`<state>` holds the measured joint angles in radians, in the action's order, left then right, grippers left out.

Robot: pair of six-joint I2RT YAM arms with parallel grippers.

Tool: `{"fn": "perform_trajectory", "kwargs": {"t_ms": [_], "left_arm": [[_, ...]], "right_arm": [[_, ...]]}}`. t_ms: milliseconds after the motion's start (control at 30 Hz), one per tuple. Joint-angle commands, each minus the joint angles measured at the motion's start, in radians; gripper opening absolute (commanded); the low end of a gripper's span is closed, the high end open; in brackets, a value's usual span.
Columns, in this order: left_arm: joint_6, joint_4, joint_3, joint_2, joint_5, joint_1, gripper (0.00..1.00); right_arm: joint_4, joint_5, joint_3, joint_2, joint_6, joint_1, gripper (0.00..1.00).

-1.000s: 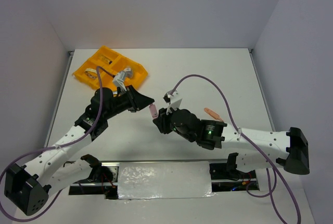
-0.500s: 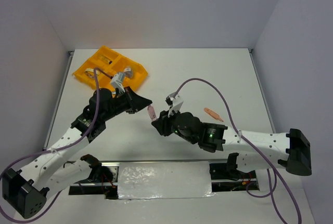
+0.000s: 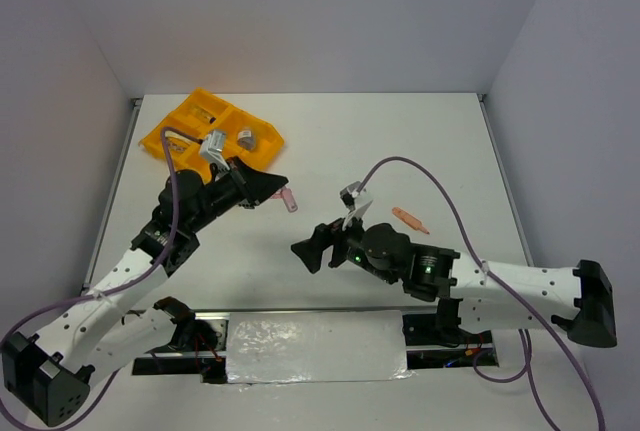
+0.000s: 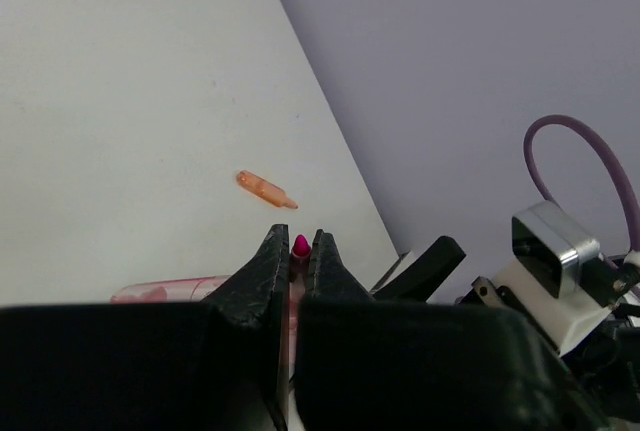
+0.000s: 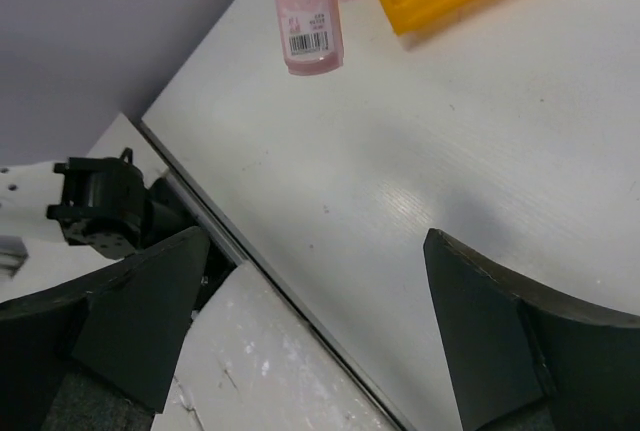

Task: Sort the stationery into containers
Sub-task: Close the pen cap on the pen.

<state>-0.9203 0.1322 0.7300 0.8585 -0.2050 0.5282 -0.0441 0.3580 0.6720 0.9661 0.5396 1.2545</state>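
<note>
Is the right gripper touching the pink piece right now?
Apart. In the right wrist view the pink piece hangs well beyond the open right gripper, with table showing between them. The left gripper holds it.

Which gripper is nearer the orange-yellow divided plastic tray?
Left. The left gripper, jaws shut on a pink plastic tube, is by the right corner of the tray; the right gripper, jaws open, is farther toward the near edge.

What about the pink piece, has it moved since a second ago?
Yes. The pink piece, pinched in the left end effector, has shifted slightly toward the yellow tray, away from the orange piece.
</note>
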Motion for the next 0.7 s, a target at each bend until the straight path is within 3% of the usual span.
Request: {"fn": "perform_trajectory", "kwargs": {"t_ms": [0,167,200,367,667], "left_arm": [[-0.008,0.139,-0.026,-0.026,-0.030,-0.002,0.00],[-0.028,0.256,-0.078,-0.047,-0.097,0.000,0.00],[-0.044,0.270,-0.084,-0.050,-0.100,0.000,0.00],[-0.095,0.384,-0.136,-0.053,-0.158,0.000,0.00],[-0.111,0.465,-0.167,-0.076,-0.194,0.001,0.00]], "right_arm": [[-0.019,0.038,-0.009,-0.079,0.045,0.008,0.97],[-0.085,0.030,-0.023,-0.121,0.076,0.005,0.89],[-0.100,0.022,-0.026,-0.124,0.077,-0.003,0.80],[-0.137,-0.083,-0.008,-0.090,0.143,-0.078,0.64],[-0.192,-0.194,-0.015,-0.072,0.204,-0.127,0.60]]}}
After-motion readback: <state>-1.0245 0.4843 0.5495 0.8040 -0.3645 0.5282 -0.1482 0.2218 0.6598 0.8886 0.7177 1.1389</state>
